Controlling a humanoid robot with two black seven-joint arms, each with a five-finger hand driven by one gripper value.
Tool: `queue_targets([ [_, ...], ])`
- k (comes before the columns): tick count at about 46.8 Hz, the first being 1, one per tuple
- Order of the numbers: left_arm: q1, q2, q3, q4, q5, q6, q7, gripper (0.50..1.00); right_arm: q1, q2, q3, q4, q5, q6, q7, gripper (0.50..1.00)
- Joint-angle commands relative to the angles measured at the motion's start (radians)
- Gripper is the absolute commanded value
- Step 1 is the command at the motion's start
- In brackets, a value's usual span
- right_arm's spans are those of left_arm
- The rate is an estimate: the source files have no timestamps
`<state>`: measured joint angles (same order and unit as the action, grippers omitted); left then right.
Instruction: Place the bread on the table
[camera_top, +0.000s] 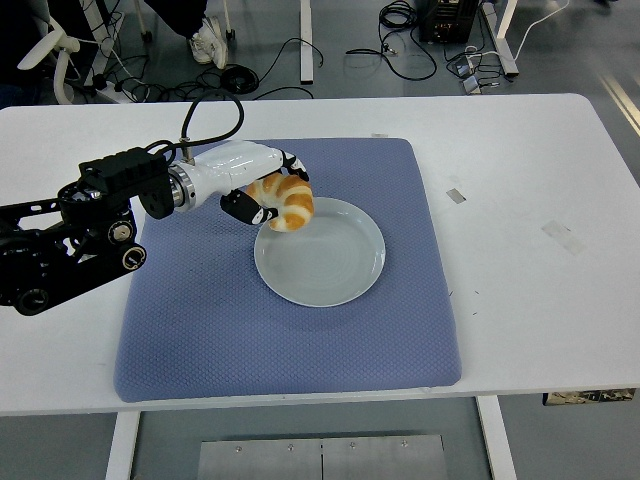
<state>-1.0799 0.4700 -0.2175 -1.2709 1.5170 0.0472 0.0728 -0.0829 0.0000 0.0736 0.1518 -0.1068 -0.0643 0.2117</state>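
Now aloft — left robot hand (262, 190) around bread (284, 201).

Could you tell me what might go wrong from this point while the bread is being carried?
The left hand holds the bread over the plate rim, so a loose grip could drop it back there. Released too soon, it would land on the blue mat instead of the bare table.

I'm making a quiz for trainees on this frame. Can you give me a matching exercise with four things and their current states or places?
Things:
1. bread
2. plate
3. blue mat
4. left hand

States:
A. lies on the white table
B. empty, on the mat
C. held above the plate's upper left rim
D. closed around the bread

Pairs: 1-C, 2-B, 3-A, 4-D
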Motion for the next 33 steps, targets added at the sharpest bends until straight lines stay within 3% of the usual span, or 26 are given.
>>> queue_targets([
  [1,0.003,0.021,-0.003,0.001,0.000,0.010,-0.004,0.545,0.000,0.000,0.000,0.000,-0.001,0.000,0.000,1.000],
  [13,0.031,0.088,0.012,0.001,0.026,0.111,-0.044,0.546,0.000,0.000,0.000,0.000,0.001,0.000,0.000,1.000],
  [33,0.121,0.174,0.012,0.031,0.031,0.217,-0.102,0.548,0.000,0.000,0.000,0.000,0.001,0.000,0.000,1.000],
])
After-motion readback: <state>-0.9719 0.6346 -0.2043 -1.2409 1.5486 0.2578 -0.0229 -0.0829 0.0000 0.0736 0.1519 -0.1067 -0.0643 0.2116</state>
